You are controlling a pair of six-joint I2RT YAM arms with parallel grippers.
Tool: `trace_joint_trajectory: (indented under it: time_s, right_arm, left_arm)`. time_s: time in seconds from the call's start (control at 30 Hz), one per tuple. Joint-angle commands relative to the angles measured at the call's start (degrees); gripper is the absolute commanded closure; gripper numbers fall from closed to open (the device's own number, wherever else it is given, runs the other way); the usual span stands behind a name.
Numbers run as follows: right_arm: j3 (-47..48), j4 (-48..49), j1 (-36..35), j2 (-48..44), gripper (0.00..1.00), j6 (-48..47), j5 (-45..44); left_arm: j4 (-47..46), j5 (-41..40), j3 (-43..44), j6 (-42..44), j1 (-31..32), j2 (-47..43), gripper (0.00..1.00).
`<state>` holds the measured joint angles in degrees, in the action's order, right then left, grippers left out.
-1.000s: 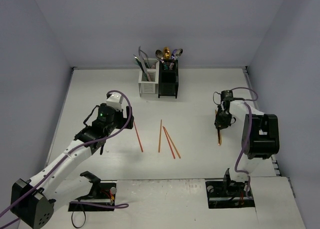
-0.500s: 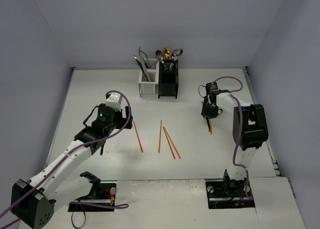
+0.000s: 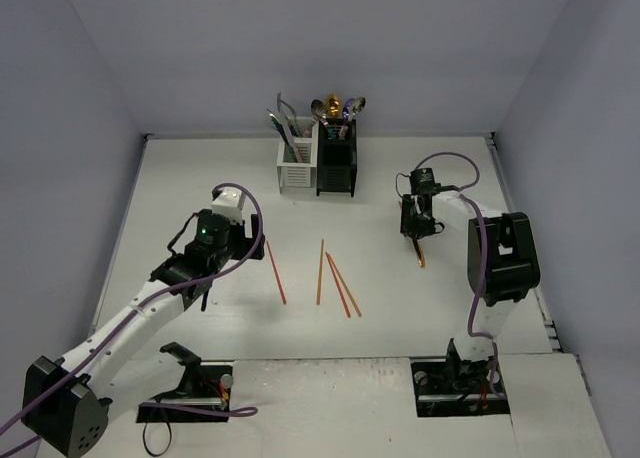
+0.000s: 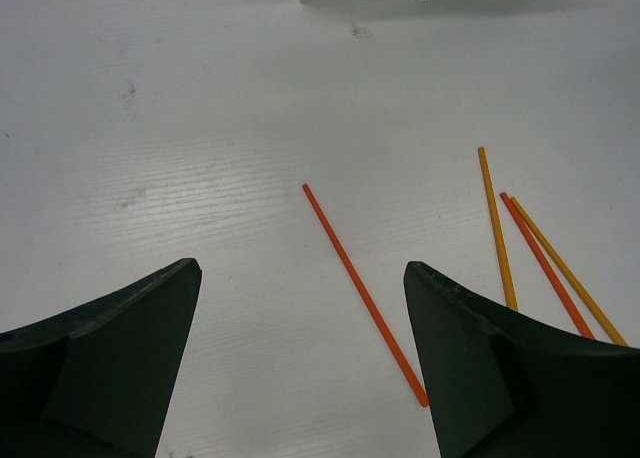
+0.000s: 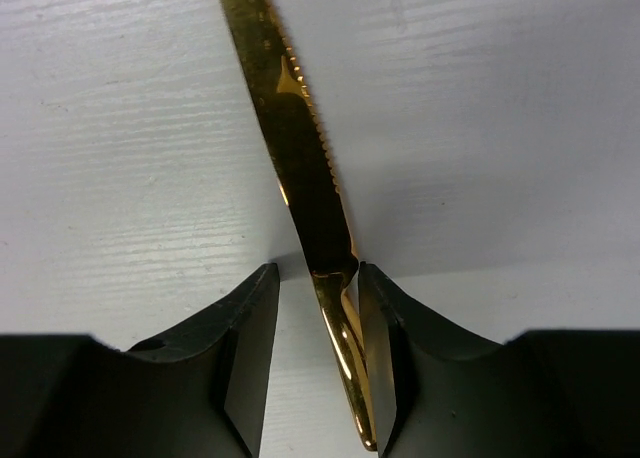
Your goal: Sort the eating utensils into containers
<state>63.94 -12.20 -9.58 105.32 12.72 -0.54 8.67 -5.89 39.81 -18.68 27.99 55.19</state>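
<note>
My right gripper (image 5: 318,283) is closing around a gold knife (image 5: 290,128), blade jutting ahead, likely for carrying; my left gripper (image 4: 300,308) gapes, red chopstick (image 4: 365,296) just ahead.

Chopsticks (image 3: 320,271): four – two red, two orange. Gold knife (image 5: 300,148): one. Caddies: two – white caddy (image 3: 293,173), black caddy (image 3: 337,168). Utensils standing inside: too bunched to count.

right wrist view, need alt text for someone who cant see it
A gold serrated knife lies between the black fingers of the right gripper, its blade running up out of frame. A white table lies behind it.
</note>
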Motion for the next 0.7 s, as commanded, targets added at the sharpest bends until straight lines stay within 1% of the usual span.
trace_joint_trajectory:
  time_s: [0.0, 0.27, 0.4, 0.43, 0.5, 0.6, 0.63, 0.67]
  right_arm:
    - [-2.6, -7.2, -2.3, 2.8, 0.68, -2.5, 1.5]
    - [-3.2, -9.1, -3.1, 3.1, 0.69, -1.1, 0.9]
    - [-3.1, -9.2, -3.1, 3.8, 0.86, 0.2, 0.7]
    - [-3.0, -9.2, -3.1, 3.8, 0.90, 1.1, 0.7]
    - [-2.4, -9.2, -3.2, 4.0, 0.93, 2.8, 0.7]
    - [-1.4, -9.1, -3.1, 4.3, 0.95, 4.9, 0.7]
    - [-1.1, -9.2, -3.1, 4.4, 0.94, 5.5, 0.7]
    - [-0.7, -9.2, -3.1, 4.5, 0.89, 6.0, 0.7]
  left_arm:
    - [-3.9, -0.5, 0.9, 0.2, -0.3, 0.1, 0.20]
    - [-3.1, -0.2, 0.9, 0.6, -0.3, -0.4, 0.20]
    - [-3.5, 0.0, 1.0, 0.4, -0.3, 0.1, 0.20]
    - [-3.6, 0.1, 1.0, 0.4, -0.3, 0.4, 0.20]
    - [-3.6, 0.2, 1.1, 0.4, -0.3, 0.7, 0.20]
    - [-3.6, 0.4, 1.4, 0.2, -0.3, 1.0, 0.20]
    - [-3.6, 0.4, 1.4, 0.2, -0.3, 1.0, 0.20]
    - [-3.6, 0.5, 1.4, 0.2, -0.3, 0.9, 0.20]
